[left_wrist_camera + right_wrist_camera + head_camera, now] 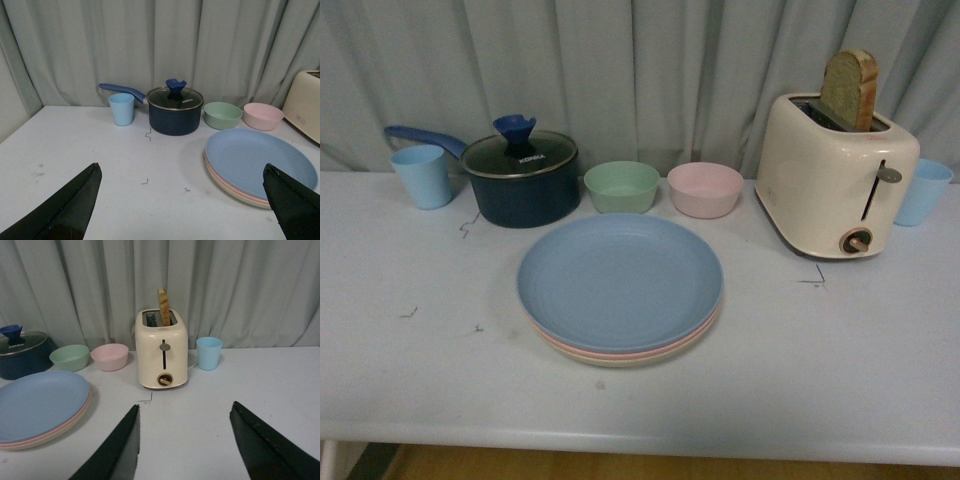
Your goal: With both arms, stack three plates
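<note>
The blue plate [620, 280] is seen topping the pink plate [582, 350] and beige plate [620, 361], stacked mid-surface [410, 380] before two bowls. Left pincer [182, 205] and right pincer [185, 440] are held wide open, empty.

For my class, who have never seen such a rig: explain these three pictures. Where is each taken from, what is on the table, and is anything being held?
This is a two-armed robot. One picture comes from a camera on its body; the other two from cameras on its wrists, where the black wedges are the fingers of the left end effector and right end effector, both open and empty. On the white table three plates are stacked: blue plate on top, pink plate, beige plate. Behind stand a lidded saucepan, green bowl, pink bowl, toaster with bread, and two blue cups.
</note>
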You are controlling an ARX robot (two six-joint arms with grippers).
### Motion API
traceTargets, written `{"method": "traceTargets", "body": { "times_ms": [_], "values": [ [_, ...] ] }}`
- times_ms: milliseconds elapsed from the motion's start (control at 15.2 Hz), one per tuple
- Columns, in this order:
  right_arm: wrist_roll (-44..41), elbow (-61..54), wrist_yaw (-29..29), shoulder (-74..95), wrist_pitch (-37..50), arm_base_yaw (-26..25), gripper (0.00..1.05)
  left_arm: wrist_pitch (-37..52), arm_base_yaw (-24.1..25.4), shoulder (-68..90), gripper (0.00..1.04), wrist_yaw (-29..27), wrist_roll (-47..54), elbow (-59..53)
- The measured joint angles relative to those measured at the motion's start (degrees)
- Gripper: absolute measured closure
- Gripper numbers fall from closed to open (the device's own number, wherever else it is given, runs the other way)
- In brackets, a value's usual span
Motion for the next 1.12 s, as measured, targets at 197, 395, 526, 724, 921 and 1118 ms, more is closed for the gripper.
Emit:
{"method": "traceTargets", "body": {
  "times_ms": [197, 395, 526, 724, 921, 1118],
  "values": [
    [0.00, 0.00, 0.02, 0.00, 0.00, 0.00, 0.10, 0.00, 0.00, 0.00, 0.07, 0.00, 0.02, 0.00],
    [-0.02, 0.00, 0.00, 0.00, 0.00, 0.00, 0.06, 0.00, 0.00, 0.00, 0.07, 0.00, 0.02, 0.00],
    [-0.02, 0.00, 0.02, 0.00, 0.00, 0.00, 0.06, 0.00, 0.00, 0.00, 0.07, 0.00, 0.00, 0.00],
    [-0.02, 0.00, 0.02, 0.00, 0.00, 0.00, 0.06, 0.00, 0.00, 0.00, 0.07, 0.02, 0.00, 0.00],
    [-0.02, 0.00, 0.02, 0.00, 0.00, 0.00, 0.06, -0.02, 0.00, 0.00, 0.07, 0.00, 0.00, 0.00],
    [-0.02, 0.00, 0.00, 0.00, 0.00, 0.00, 0.06, 0.00, 0.00, 0.00, 0.07, 0.00, 0.00, 0.00]
  ]
}}
